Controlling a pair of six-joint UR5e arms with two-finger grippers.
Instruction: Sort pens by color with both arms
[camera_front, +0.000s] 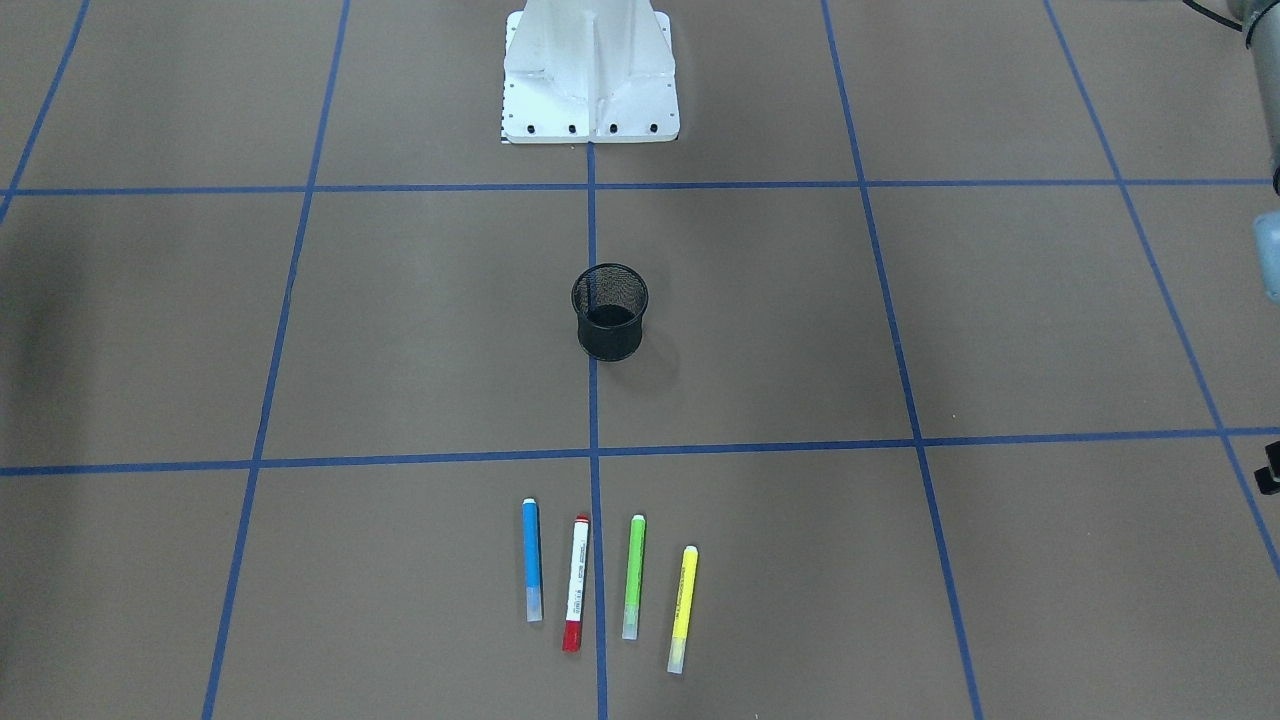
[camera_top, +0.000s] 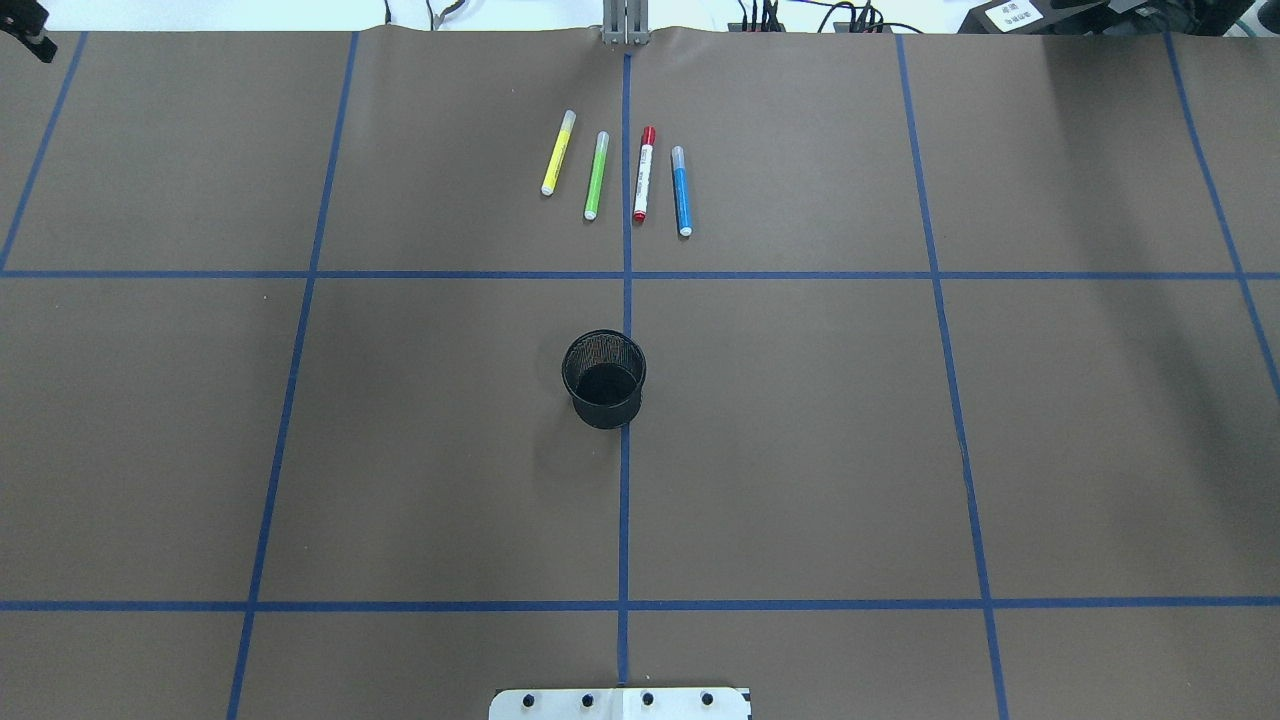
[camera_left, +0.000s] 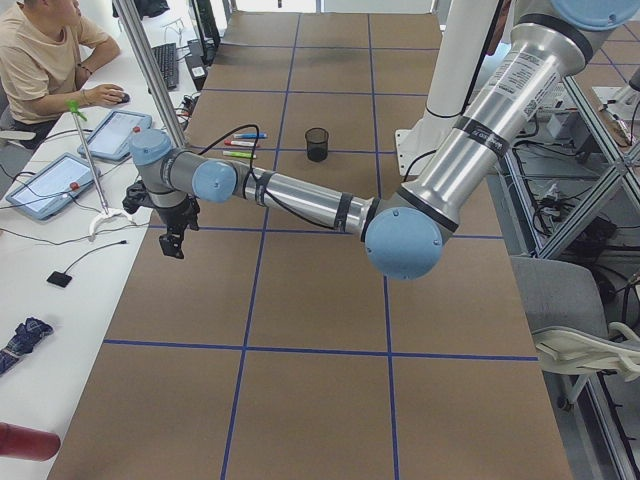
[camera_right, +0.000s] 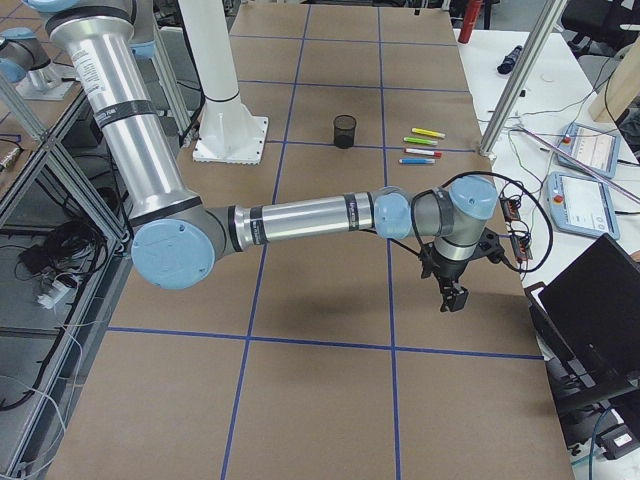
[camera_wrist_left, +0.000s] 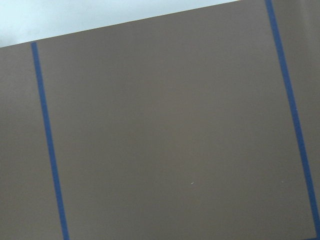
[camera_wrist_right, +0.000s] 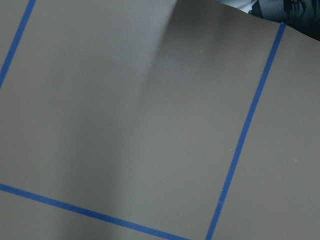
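Note:
Four pens lie side by side near the table's far edge from the robot: blue, white-barrelled with red ends, green and yellow. The overhead view shows them too: yellow, green, red-ended, blue. My left gripper hangs over the table's far left part, away from the pens; only a sliver of it shows overhead. My right gripper hangs over the far right part. Both are open. Both wrist views show mostly brown paper and blue tape.
A black mesh cup stands upright at the table's middle, on the centre tape line. The white pedestal base is at the robot's side. An operator sits beside tablets past the far edge.

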